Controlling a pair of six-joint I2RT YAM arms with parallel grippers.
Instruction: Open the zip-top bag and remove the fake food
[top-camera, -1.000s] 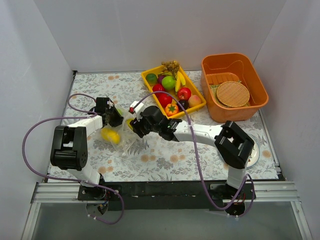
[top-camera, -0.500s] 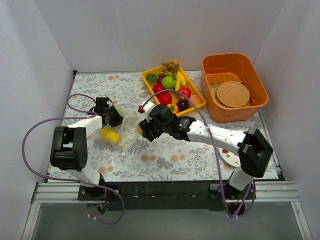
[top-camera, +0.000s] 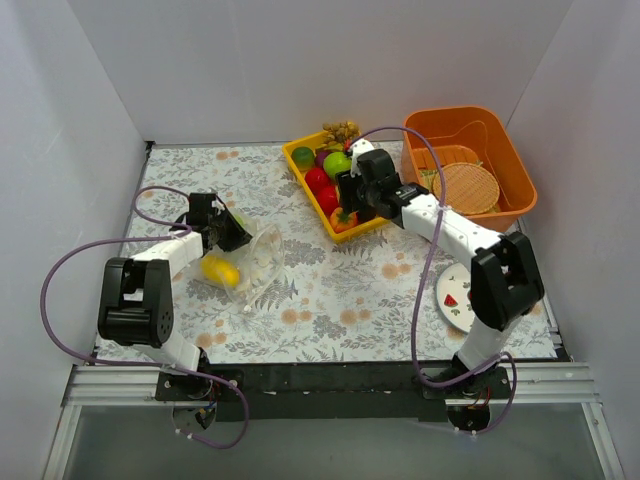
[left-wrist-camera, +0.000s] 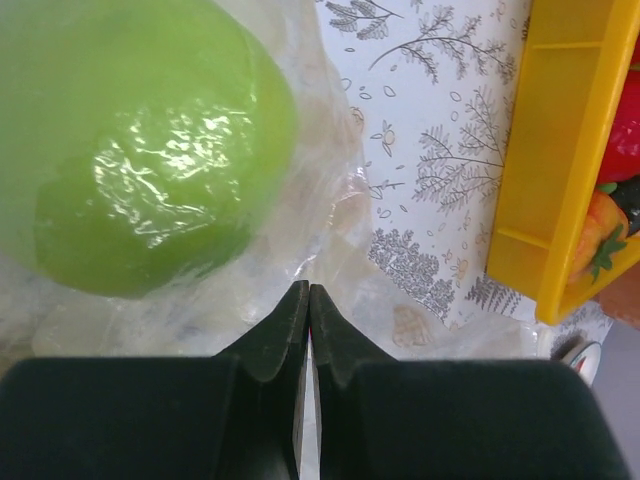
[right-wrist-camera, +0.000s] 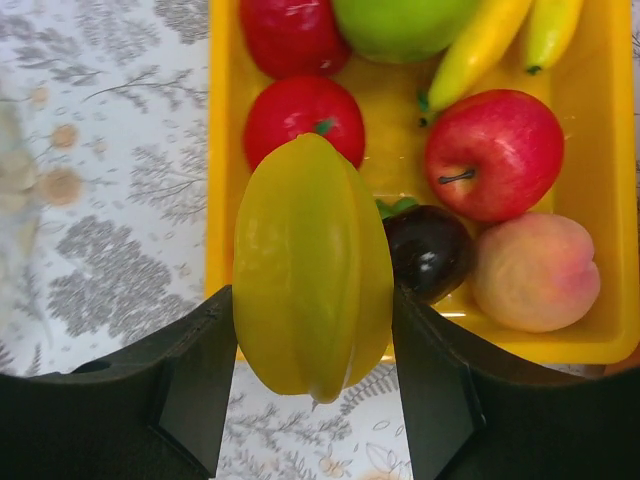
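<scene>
Clear crinkly plastic of the zip-top bag (top-camera: 255, 262) lies on the floral surface (top-camera: 330, 300) at left, with 2 fake fruits showing inside: 1 light green apple (left-wrist-camera: 140, 150) and 1 yellow lemon (top-camera: 221, 270). The left fingers (left-wrist-camera: 275, 345) are closed, tips together, pinching the bag's film just beside the apple. Well apart, the right fingers (right-wrist-camera: 190, 385) grip 1 yellow star fruit (right-wrist-camera: 312, 265) by its sides, over the near rim of the yellow tray (right-wrist-camera: 222, 150), where 8 fruits show. 1 orange basket (top-camera: 455, 111) stands right of the tray.
</scene>
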